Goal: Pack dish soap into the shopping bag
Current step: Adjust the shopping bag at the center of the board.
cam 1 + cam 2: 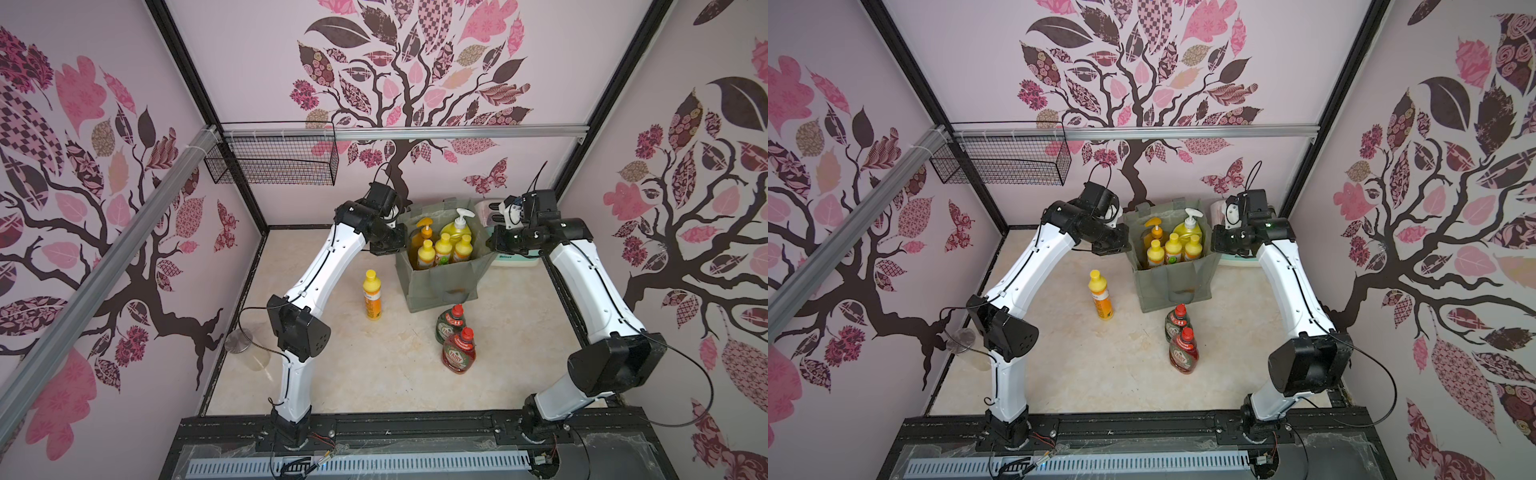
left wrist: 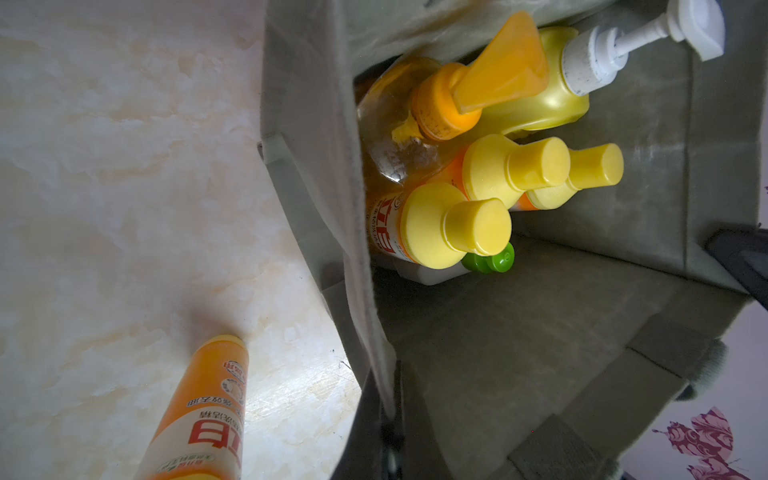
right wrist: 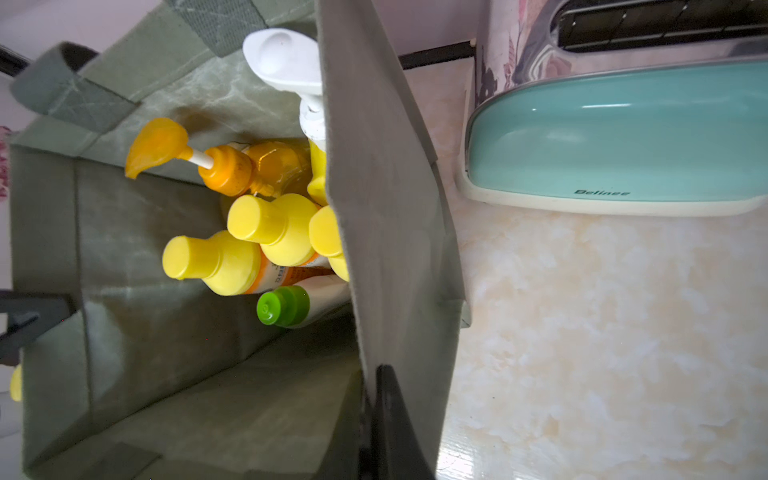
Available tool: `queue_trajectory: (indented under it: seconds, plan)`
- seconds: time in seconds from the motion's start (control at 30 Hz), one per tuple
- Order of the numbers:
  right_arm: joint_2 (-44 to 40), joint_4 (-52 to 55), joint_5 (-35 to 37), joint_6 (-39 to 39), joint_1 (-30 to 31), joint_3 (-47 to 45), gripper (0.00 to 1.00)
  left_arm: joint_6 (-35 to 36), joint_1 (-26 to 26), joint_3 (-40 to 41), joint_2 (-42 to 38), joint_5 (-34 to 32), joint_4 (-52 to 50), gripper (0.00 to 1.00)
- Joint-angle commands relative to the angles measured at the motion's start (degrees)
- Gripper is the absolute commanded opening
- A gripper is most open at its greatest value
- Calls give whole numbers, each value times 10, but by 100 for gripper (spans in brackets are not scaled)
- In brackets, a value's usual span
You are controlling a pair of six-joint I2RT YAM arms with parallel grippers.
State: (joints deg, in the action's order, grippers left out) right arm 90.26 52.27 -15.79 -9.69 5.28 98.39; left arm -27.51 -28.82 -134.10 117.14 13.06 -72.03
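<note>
- The left gripper (image 2: pixel 384 436) was clamped shut on the left side wall of the shopping bag (image 1: pixel 440 286), and the right gripper (image 3: pixel 374 415) was pinched closed on the opposite wall, each with fabric between its jaws
- Inside the bag stood the orange pump bottle (image 1: pixel 423 235), the big yellow pump bottle (image 1: pixel 455 228) and three small yellow-capped bottles (image 1: pixel 444 248), with the white green-capped bottle (image 2: pixel 490 259) sitting lower beside them
- Out on the table (image 1: pixel 374 382) stood a fourth small orange bottle (image 1: pixel 371 297) near the bag's left side, and the green Fairy bottle (image 1: pixel 451 324) and red Fairy bottle (image 1: pixel 459 353) stood close together in front of it
- The step looked like spreading the mouth or shifting the bag, so both pulls needed to be even and level, as a one-sided tug would likely tip the packed bottles
- Soft fabric could slip from a shallow pinch, and the toaster (image 3: pixel 623 145) just beside the right wall left little room that way
</note>
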Motion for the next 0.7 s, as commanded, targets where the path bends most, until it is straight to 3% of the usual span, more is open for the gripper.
queue_trajectory:
  seconds: [0.0,0.3,0.4,0.5,0.6,0.67]
  plan:
    - [-31,35,-36,-23,3,-6,0,25,6,-42,-23,-14,3,0]
    - [-64,49,-77,-61,8,-34,1,42,5,-107,-4,-6,-10,0]
    - [-65,52,-71,-54,8,-32,21,44,6,-89,-13,-7,-9,0]
    - [-59,64,-69,-47,8,-9,36,50,5,-75,-26,-14,-13,19]
    - [-55,81,-66,-36,8,19,41,55,6,-76,-38,-23,-17,37]
    - [-54,96,-65,-30,8,39,44,62,6,-74,-50,-37,-24,43]
